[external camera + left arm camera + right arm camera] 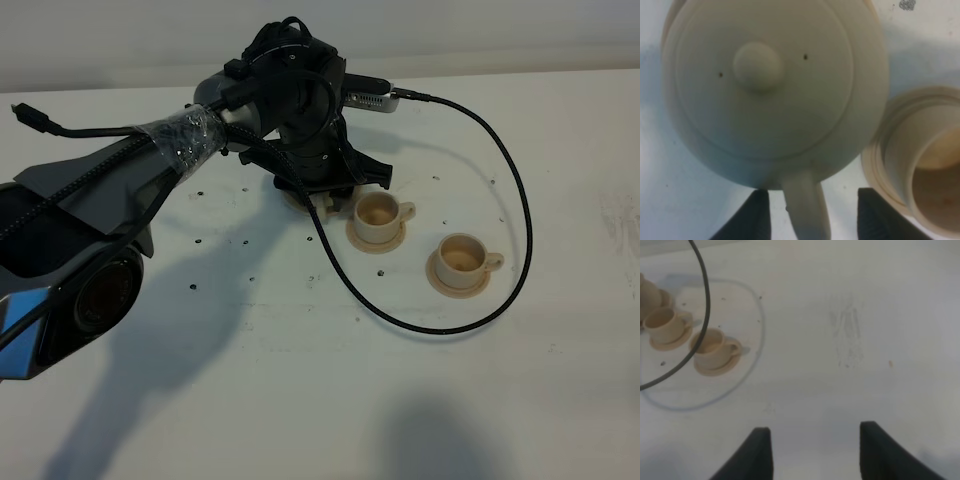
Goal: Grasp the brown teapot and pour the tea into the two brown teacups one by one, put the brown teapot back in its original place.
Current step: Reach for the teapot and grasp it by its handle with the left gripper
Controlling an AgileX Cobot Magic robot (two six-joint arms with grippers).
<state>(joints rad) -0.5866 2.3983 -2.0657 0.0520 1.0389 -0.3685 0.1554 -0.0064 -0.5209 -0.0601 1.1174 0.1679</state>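
From where I stand, the left arm reaches over the far middle of the table (300, 400) and hangs right above the brown teapot (775, 85), hiding nearly all of it from the high camera. The pot stands upright with its lid on, on its wide saucer (297, 199), of which only a sliver of rim peeks out. The left gripper (812, 195) is spread, a dark jaw on each side of the loop handle (807, 212) with a gap showing on both sides, so nothing is pinched. To the pot's right, each on a small saucer of its own, sit the first teacup (380, 214), just beside the pot, and the second teacup (462, 257), further right and nearer. Whether either holds tea I cannot tell. The right gripper (812, 435) hangs spread over bare table, apart from the cups, holding nothing. A black cable (520, 220) loops round the cups.

I'd judge this to be the grasping step, with the pouring not yet done. The next move calls for the jaws to close squarely on the handle, firmly enough that the pot won't swing when lifted. Then the spout goes to the first teacup without clipping it or snagging the cable
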